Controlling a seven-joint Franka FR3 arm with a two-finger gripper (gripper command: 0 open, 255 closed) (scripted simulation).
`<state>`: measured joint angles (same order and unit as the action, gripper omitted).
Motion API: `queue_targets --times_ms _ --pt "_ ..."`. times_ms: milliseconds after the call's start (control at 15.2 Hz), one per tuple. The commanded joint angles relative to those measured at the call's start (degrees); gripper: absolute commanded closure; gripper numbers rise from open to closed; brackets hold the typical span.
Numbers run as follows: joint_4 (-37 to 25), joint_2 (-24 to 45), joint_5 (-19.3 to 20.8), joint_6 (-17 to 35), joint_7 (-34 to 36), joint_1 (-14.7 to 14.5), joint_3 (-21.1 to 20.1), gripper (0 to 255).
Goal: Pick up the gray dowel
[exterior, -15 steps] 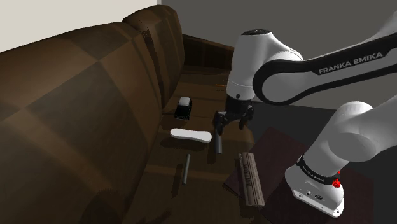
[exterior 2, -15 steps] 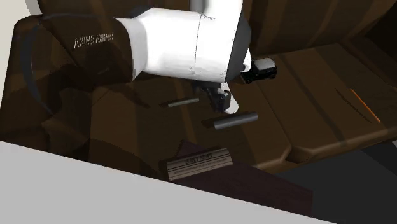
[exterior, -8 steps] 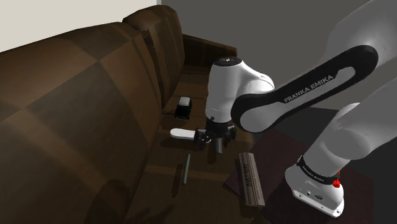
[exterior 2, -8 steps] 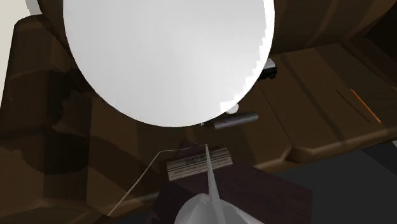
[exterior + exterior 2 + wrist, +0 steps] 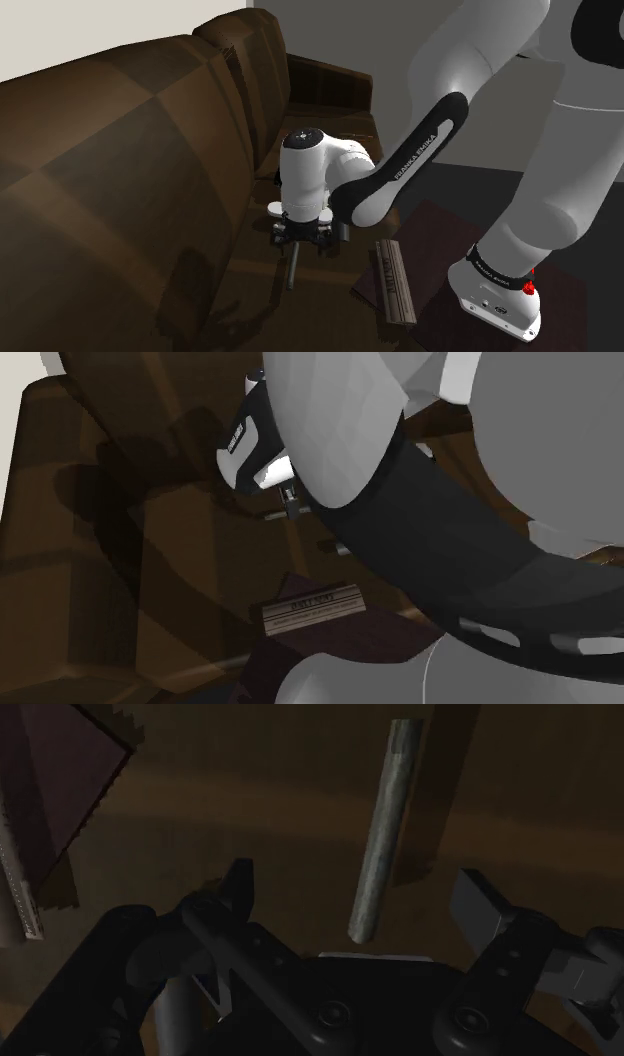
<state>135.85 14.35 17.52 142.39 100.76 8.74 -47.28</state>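
The gray dowel [image 5: 383, 834] lies flat on the brown sofa seat [image 5: 255, 268]. It is a slim, straight rod with a mottled surface. In the shoulder view it pokes out from under the hand, pointing toward the picture's lower edge. The end effector [image 5: 360, 892] hangs low over it with its two black fingers spread wide and nothing gripped. In the wrist view the rod's near end sits in the gap between them, touching neither finger, while most of its length runs on beyond the fingertips.

The rod looks stiff and light, so weight should be no trouble. The worry is its roundness — a thin, smooth cylinder can roll on a cushion or swivel out of a pinch. The fingers already stand roughly crosswise to it, which suits a clean squeeze. A hold at the very end, though, would likely let the far part droop or twist. A hold nearer the middle seems safer (the seat will probably give a little under the fingertips, which helps them get down beside the rod). A newspaper [image 5: 395, 282] lies well apart, toward the shoulder view's right.
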Motion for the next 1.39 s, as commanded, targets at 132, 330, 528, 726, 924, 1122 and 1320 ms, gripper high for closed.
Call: queue_targets --times_ms 132,330,528,726,924,1122,1320 --pt "-4.98 7.88 8.11 0.44 9.96 -6.14 6.16 0" --pt "-5.27 10.08 10.53 1.94 11.61 -7.65 8.11 0" --pt "-5.67 12.27 12.87 3.38 13.21 -9.16 10.07 0" --pt "-5.89 12.65 13.18 3.50 13.50 -9.49 10.36 255" --pt "-5.87 12.79 13.37 3.65 13.68 -9.64 10.50 255" --pt "-5.99 13.27 13.86 3.94 14.32 -10.22 10.87 255" --pt "-5.77 12.68 13.30 3.66 13.51 -9.45 10.44 255"
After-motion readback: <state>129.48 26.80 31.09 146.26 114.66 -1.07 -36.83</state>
